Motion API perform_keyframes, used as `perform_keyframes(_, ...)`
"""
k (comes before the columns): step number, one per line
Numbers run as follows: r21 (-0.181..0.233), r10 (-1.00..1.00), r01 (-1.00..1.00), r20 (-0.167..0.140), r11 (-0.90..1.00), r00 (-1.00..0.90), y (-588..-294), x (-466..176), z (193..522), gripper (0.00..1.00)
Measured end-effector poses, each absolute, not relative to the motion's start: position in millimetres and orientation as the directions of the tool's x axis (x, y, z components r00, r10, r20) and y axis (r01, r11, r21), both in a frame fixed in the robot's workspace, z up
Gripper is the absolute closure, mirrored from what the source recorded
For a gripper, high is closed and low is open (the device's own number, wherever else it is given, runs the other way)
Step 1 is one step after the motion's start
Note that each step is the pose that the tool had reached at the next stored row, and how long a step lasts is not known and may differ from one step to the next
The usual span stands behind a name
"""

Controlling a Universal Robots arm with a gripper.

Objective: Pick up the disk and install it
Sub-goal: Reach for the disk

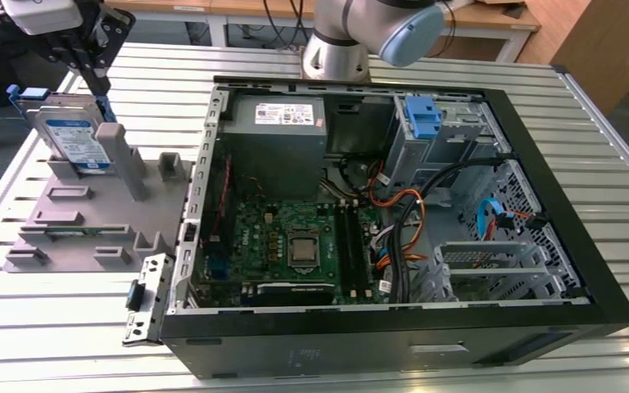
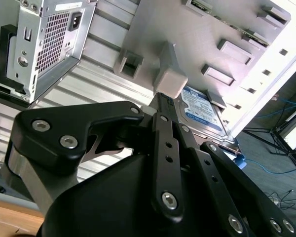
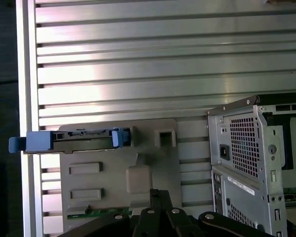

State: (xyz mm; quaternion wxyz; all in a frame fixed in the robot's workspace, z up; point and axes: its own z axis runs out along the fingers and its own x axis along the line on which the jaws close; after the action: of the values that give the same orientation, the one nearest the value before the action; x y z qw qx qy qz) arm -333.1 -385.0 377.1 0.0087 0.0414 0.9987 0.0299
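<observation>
Exterior view puts the flat silver-grey hard drive in its blue plastic carrier, the disk (image 1: 74, 135), on edge in a slot of the grey moulded plastic holder plate (image 1: 74, 217) at the exterior view's left, with its white and blue label showing. Beside the plate, an open black computer tower (image 1: 560, 196) lies on its side on the slatted aluminium table (image 1: 615, 155). The black gripper (image 1: 101, 85) hangs tilted just above the disk's upper edge and carries nothing. In the first wrist view the gripper (image 3: 157, 194) has its jaws drawn narrow together over a blocky grey post (image 3: 138, 178) of the plate. The disk (image 3: 84, 139) appears there edge-on, apart from the gripper. In the second wrist view the gripper (image 2: 160, 101) points at the post's cap, and the disk (image 2: 202, 111) leans just beyond it.
</observation>
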Motion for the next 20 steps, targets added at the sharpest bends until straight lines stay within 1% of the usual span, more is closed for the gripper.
perform_keyframes(20, 0.06, 0.086, 0.085, -0.015, 0.995, -0.996, -375.8, -385.4, 371.5, 0.89)
